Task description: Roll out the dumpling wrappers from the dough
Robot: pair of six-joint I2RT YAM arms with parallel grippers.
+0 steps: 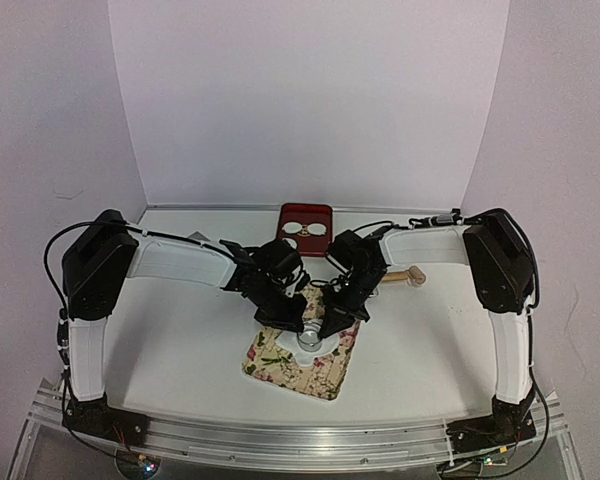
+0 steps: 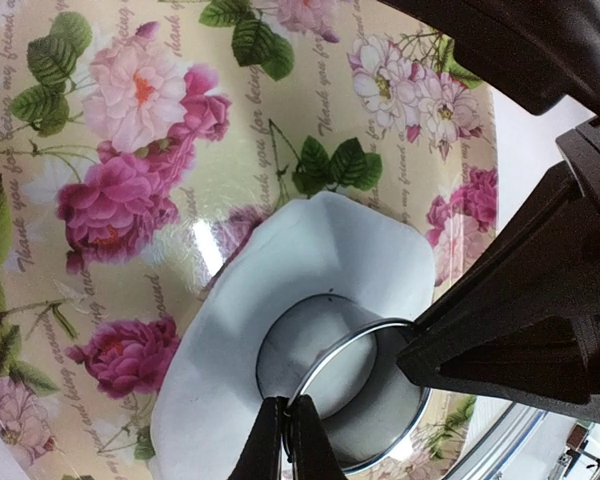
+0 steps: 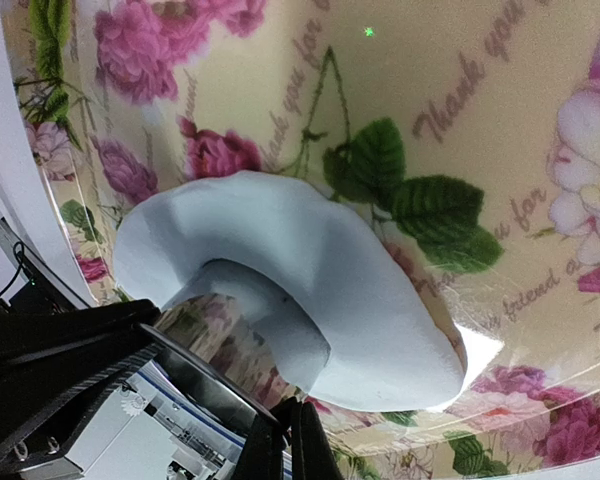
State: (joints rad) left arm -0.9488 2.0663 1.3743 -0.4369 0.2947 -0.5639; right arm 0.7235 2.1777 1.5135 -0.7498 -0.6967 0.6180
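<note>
A metal ring (image 2: 302,345) standing on the white dough (image 2: 310,250) on the floral mat (image 2: 130,150), left gripper (image 2: 285,440) pinched closed on its rim, right gripper (image 3: 285,445) closed on the same rim opposite, three dumpling wrappers (image 1: 296,228) lying in the red tray (image 1: 307,210) beyond the mat.

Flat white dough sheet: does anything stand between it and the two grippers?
Only the small metal ring: it stands on the flat white dough sheet, with the left gripper and right gripper both shut on its rim.
</note>
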